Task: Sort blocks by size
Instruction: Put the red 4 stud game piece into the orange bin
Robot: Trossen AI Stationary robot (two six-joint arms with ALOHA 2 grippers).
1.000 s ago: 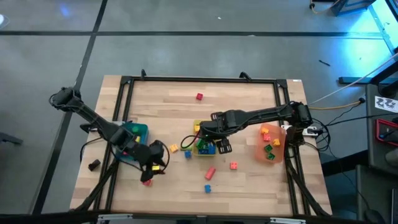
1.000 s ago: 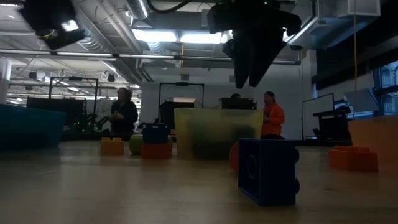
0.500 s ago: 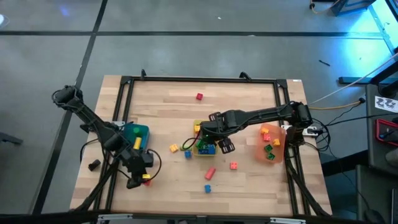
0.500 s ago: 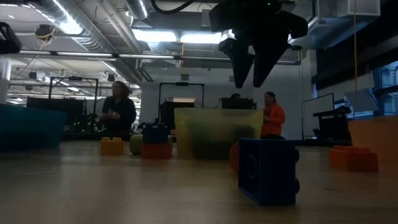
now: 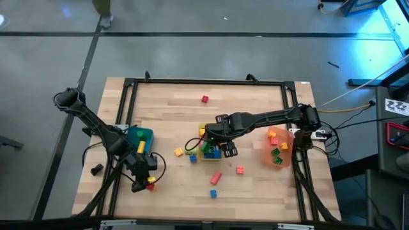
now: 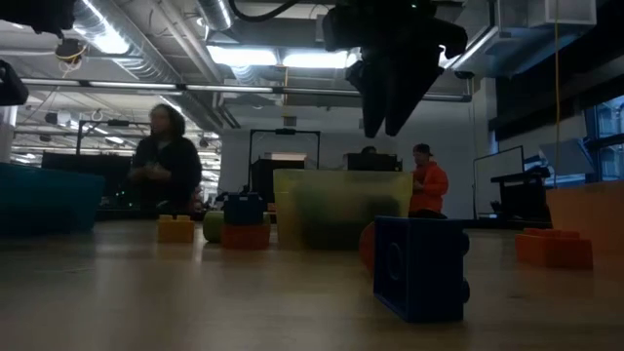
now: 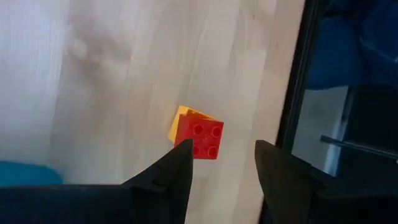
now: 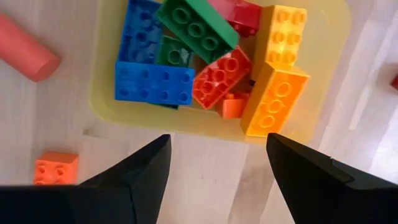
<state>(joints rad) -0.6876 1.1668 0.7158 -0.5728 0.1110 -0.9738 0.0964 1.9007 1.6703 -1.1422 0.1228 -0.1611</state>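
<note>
Since a second ago the left gripper (image 5: 141, 186) has swung back toward the table's near left edge and now hangs spread open and empty over a red block (image 7: 199, 141). The right gripper (image 5: 225, 151), also open and empty, barely moved over the yellow bin (image 8: 323, 56) of blocks (image 8: 205, 68). A person (image 6: 161, 161) walked left.

No legible text, label, brand, number or sign appears in any view. Bricks, bins, table, arms and the room behind carry no readable markings.
</note>
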